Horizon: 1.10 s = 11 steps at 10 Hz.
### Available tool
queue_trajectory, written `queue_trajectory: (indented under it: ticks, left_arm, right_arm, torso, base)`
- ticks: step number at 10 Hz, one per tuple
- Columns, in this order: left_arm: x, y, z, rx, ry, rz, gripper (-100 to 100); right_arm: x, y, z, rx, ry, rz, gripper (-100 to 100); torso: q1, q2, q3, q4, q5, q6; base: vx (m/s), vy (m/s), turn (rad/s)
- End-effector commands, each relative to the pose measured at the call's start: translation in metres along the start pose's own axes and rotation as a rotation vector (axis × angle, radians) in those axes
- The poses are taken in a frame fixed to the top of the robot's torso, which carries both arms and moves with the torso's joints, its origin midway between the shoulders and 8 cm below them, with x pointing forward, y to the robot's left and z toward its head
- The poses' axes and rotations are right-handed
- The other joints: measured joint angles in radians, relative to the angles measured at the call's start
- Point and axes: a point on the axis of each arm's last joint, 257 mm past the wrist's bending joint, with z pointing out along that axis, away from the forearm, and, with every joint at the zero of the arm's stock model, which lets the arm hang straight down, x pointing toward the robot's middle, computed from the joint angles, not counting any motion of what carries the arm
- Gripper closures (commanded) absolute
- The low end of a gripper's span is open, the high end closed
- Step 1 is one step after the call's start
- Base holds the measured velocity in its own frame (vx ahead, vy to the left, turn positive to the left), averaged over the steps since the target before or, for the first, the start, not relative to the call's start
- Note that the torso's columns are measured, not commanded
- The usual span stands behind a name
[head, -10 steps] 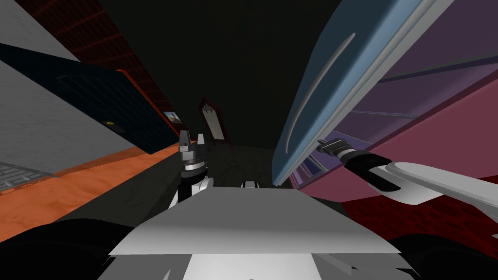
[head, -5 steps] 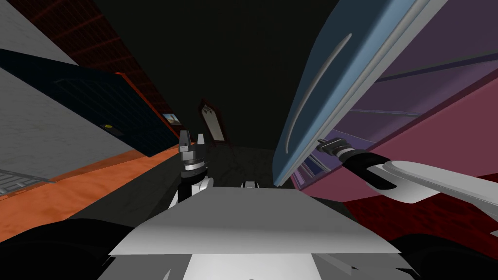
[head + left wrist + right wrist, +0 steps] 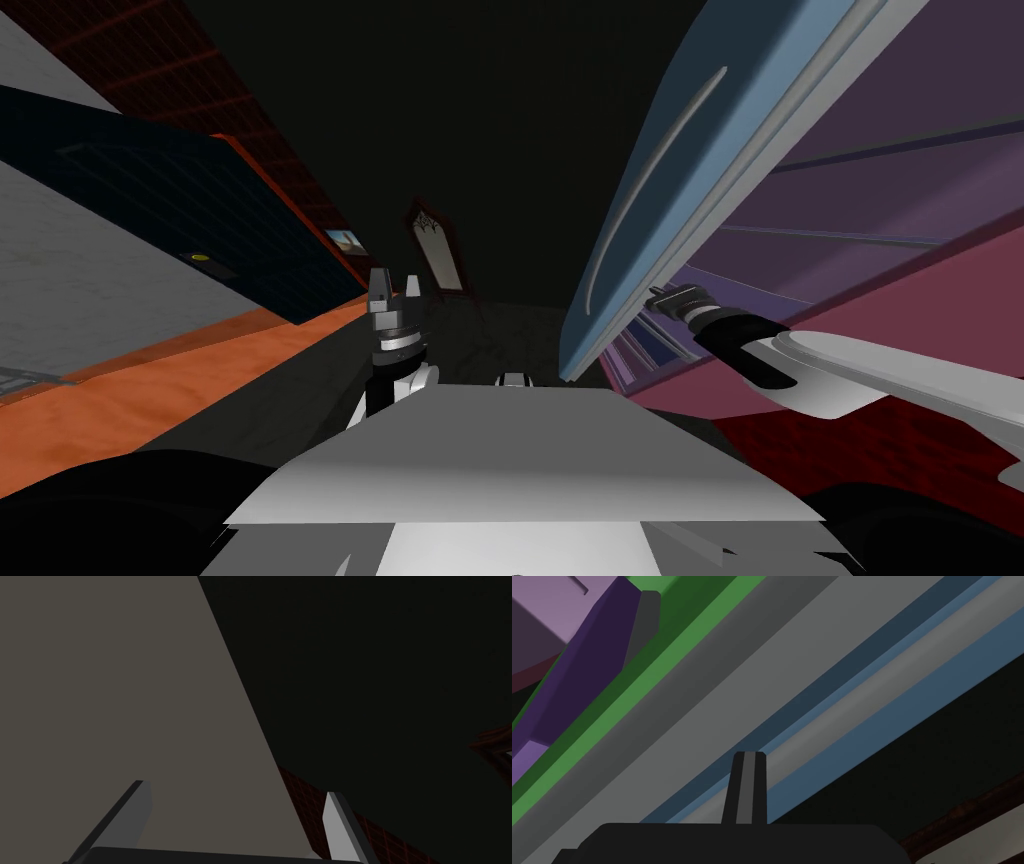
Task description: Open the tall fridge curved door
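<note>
looking down from the head cam, we see the fridge door (image 3: 745, 90) up on our right: blue-grey, curved, standing ajar w/ a gap btw it and the fridge body. its long pale grey handle (image 3: 646, 190) runs along the outer face, w/ nothing on it. thru the gap the purple shelves (image 3: 850, 190) of the inside show, and below them the fridge's dull pink side wall (image 3: 930, 300).

our right arm reaches across to the door's lower part. the right hand (image 3: 662, 297) sits in the gap at the door's inner edge, apart from the handle. in the right wrist cam its two fingers (image 3: 749, 786) lie flat together w/ nothing btw them, tips over the blue and grey bands of the door's edge. we can't tell if they actually touch it. a green strip (image 3: 662, 662) runs alongside those bands, w/ purple inside parts beyond it.

our left hand (image 3: 395, 286) is held upright near the middle, well apart from the fridge, fingers spread and holding nothing. orange floor (image 3: 130, 390) lies off to our left.
</note>
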Motion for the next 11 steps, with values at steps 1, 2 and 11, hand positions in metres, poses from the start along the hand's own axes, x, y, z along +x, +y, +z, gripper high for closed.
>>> queue_trajectory:
  ticks: [1, 2, 11]
  left_arm:
    - [0.0, 0.0, 0.0, 0.0, 0.0, 0.0, 0]
    - [0.0, 0.0, 0.0, 0.0, 0.0, 0.0, 0]
    - [0.0, 0.0, 0.0, 0.0, 0.0, 0.0, 0]
  right_arm:
    - [-0.001, -0.017, 0.002, 0.06, 0.014, -0.003, 100]
    - [-0.009, -0.003, 0.0, 0.033, 0.012, 0.001, 100]
    - [-0.007, -0.004, -0.01, 0.099, 0.08, 0.009, 100]
  torso:
    - [0.0, -0.001, -0.001, -0.001, 0.0, 0.0]
    - [-0.005, 0.0, -0.001, 0.001, 0.0, -0.001]
    - [0.003, 0.005, 0.005, -0.002, -0.003, 0.004]
  base:
    - [0.045, 0.07, 0.004]
    - [0.089, 0.135, -0.063]
    - [0.068, 0.095, -0.032]
